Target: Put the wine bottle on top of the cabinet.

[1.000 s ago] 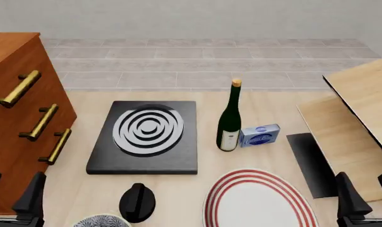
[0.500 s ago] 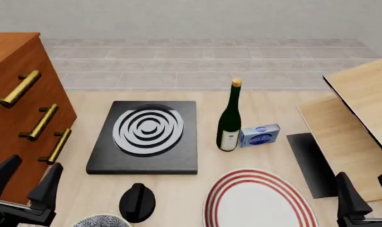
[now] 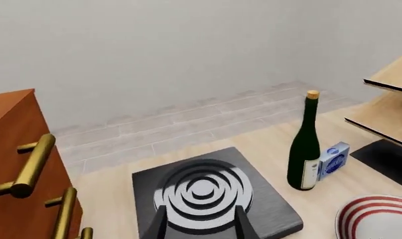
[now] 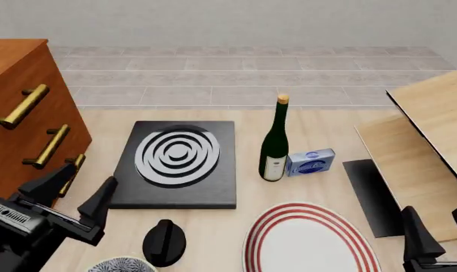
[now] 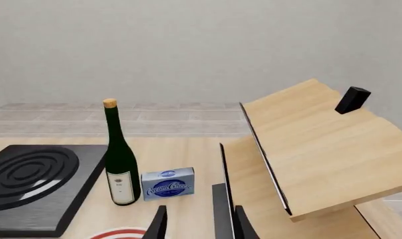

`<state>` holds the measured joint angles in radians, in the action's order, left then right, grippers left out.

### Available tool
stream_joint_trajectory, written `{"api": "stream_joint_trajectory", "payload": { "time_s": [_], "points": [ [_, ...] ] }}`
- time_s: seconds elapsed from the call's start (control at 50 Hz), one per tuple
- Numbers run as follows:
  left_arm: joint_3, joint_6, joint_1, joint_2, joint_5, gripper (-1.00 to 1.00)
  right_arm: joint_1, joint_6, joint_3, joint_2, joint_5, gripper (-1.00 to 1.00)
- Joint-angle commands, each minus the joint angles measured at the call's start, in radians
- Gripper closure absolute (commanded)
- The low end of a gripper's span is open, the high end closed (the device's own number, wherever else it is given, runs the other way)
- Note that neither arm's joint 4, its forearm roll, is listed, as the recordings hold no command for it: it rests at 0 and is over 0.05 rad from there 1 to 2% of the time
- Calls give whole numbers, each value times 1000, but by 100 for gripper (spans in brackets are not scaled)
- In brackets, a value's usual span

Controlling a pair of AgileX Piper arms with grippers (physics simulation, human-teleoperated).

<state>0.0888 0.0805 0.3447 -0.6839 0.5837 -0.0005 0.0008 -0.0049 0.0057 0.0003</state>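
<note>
Hob (image 4: 175, 164), blue box (image 4: 311, 162), striped plate (image 4: 310, 241)

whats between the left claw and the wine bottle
In the front view, the black hotplate with its white rings lies between the left claw and the wine bottle; its near right corner sits on that line.

Blue box (image 5: 167, 183): white script on its face, apparently "Cream Cheese". Wine bottle (image 5: 120, 163): cream label, print too small to read.
</note>
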Motion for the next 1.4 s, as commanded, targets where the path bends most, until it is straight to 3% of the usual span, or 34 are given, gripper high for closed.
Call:
{"api": "stream_joint_trajectory", "payload": {
  "time_s": [0.02,0.22,0.62,1.4],
  "points": [
    [11,-22,88,-223,198,-100,0,0,1,2,-2,-100],
    [32,-55,146,-356,299,-100,0,1,2,9,-11,-100],
    [97,-23,247,-578,456,-100,1,-1,1,6,-7,-100],
    [385,-20,370,-838,448,-100,1,-1,2,9,-10,-100]
  ]
}}
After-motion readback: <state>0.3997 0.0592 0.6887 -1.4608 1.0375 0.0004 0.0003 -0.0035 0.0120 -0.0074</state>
